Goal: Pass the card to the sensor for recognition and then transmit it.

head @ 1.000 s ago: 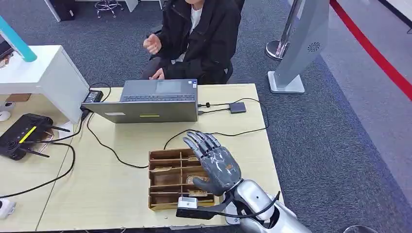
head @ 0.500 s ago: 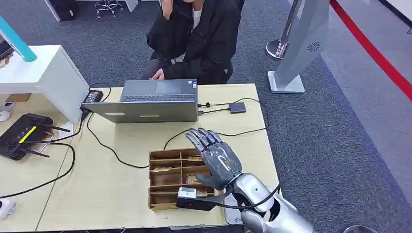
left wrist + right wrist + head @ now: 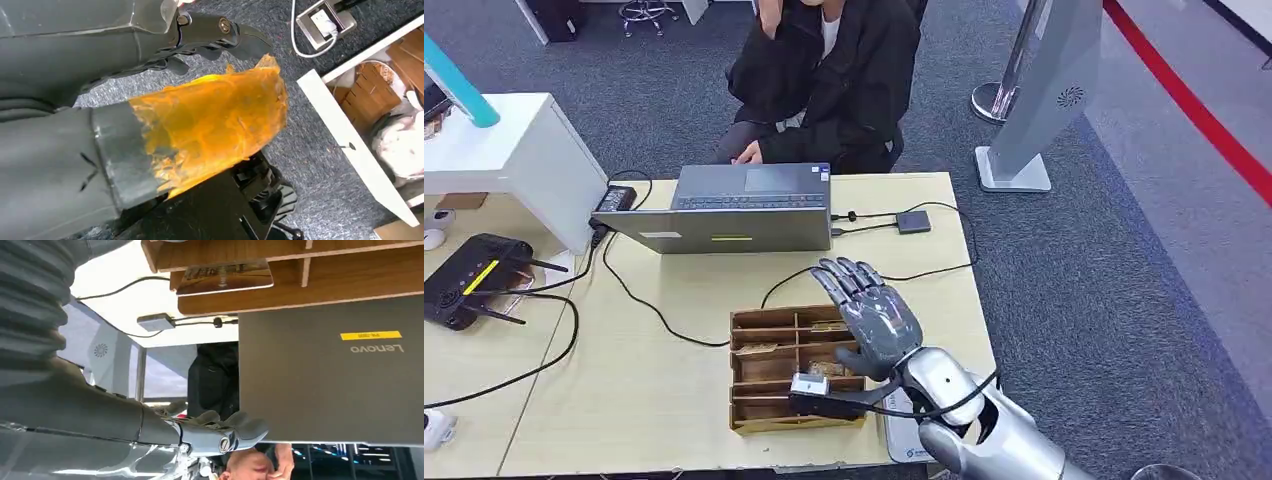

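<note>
Over the wooden tray point(image 3: 746, 372) at the near edge of the table point(image 3: 674, 320), the right hand point(image 3: 874, 318) hovers with its fingers stretched out and apart, palm empty, nothing held. No card picked up yet, so the step in hand looks like the reach and pick. A card point(image 3: 225, 276) leans in one of the tray's slots, seen close from the right wrist view, pattern side showing; from the head view the compartments hold a few flat pieces, too small to say how many. To do this well, I'd say the hand should come down over one slot, pinch a single card by its edge and lift it straight, clear of the dividers, without dragging the tray. The small grey sensor point(image 3: 913, 221) sits well apart, beside the laptop point(image 3: 724, 215), on its cable. The left hand point(image 3: 210, 37) hangs by the floor, open.
</note>
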